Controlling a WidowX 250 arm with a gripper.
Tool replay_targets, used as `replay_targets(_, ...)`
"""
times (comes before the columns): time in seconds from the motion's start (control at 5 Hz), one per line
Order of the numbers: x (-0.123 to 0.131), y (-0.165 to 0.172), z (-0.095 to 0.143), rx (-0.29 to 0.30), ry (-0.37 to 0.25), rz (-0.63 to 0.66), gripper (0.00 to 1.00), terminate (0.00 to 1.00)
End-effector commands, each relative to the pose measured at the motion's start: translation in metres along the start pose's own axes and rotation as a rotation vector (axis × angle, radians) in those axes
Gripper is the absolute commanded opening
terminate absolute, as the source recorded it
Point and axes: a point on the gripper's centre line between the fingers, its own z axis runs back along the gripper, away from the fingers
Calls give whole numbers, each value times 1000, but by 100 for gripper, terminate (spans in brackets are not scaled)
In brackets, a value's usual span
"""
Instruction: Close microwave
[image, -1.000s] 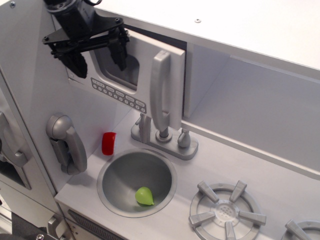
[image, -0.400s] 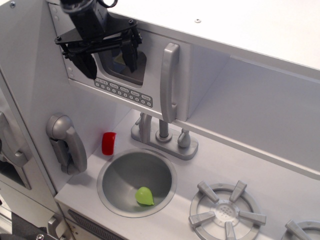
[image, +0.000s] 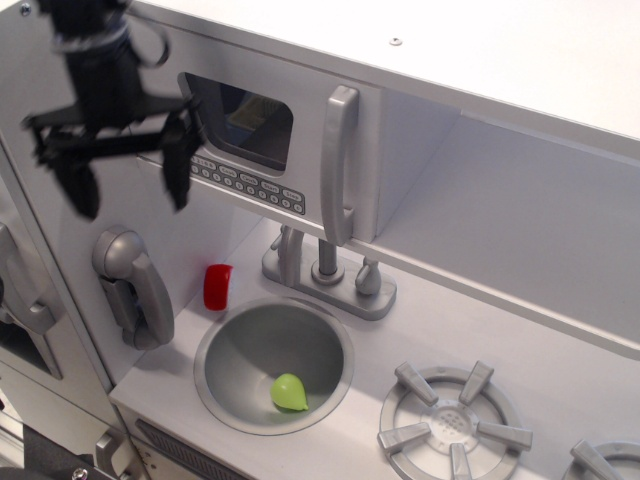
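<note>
Observation.image gives us the microwave (image: 270, 140) at 12 o'clock, door flush with its box. Our gripper (image: 128, 175) hangs at 9 o'clock, fingers spread wide, holding nothing.

The silver-grey microwave door (image: 290, 140) looks like matt painted board, with a glossy dark window (image: 245, 120) set in it and a smooth satin grey plastic handle (image: 338, 165) that catches some light. The round grey sink bowl (image: 250, 350) is finished smooth and softly shiny, and the little green pear-shaped piece (image: 289, 392) in it and the red cup (image: 217, 287) beside it are seen as glossy plastic. The black gripper (image: 125, 165) is blurred, so only a dark matt finish can be made out.
</note>
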Motion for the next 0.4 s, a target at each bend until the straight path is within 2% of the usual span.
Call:
replay_targets(0.0, 4, 33, 33, -51, -80, -42, 100, 0)
replay_targets(0.2, 4, 33, 33, -51, -80, -42, 100, 100)
